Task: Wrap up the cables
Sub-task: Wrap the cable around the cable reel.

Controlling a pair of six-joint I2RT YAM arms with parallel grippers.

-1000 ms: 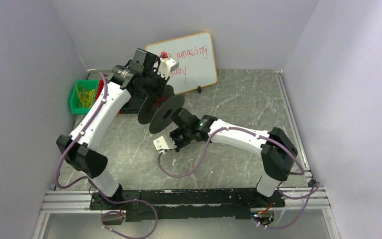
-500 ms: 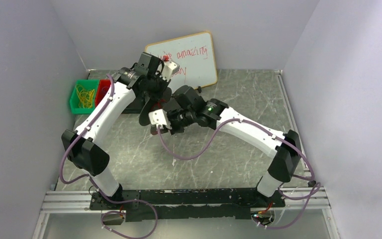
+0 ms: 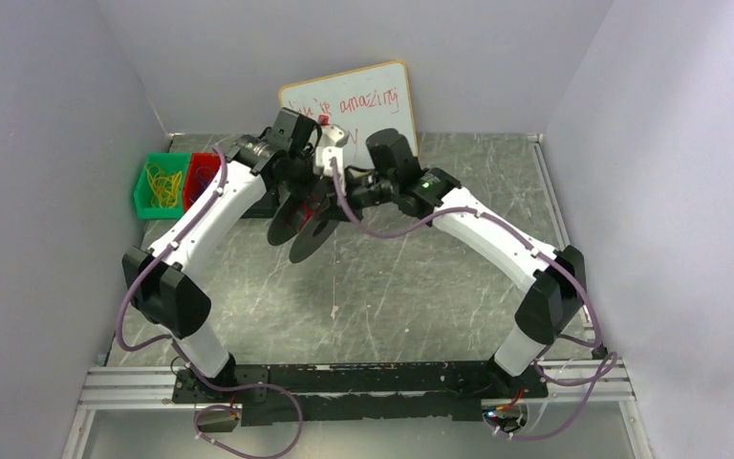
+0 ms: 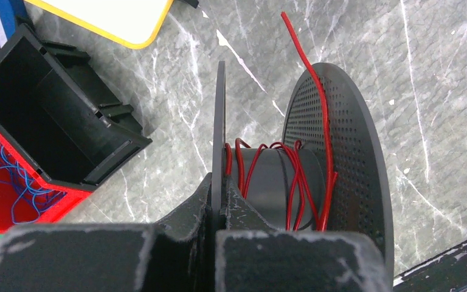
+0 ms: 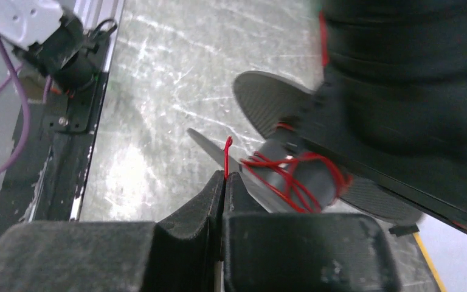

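I see one spool (image 4: 340, 152), one red cable (image 4: 307, 61). Left claw (image 4: 219, 204) clamped on the spool flange, right claw (image 5: 225, 182) pinching the red cable. Black bin (image 4: 55, 115) up-left of the left claw.

i've got the spool (image 3: 313, 234) over the back half of the table (image 3: 440, 249). the cable (image 4: 292, 182) sits wound on the spool's core, one end running out past its flange. the whiteboard (image 3: 382, 115) stands just behind the spool; the bins (image 3: 142, 200) lie to the spool's left, wires (image 3: 162, 184) in them.
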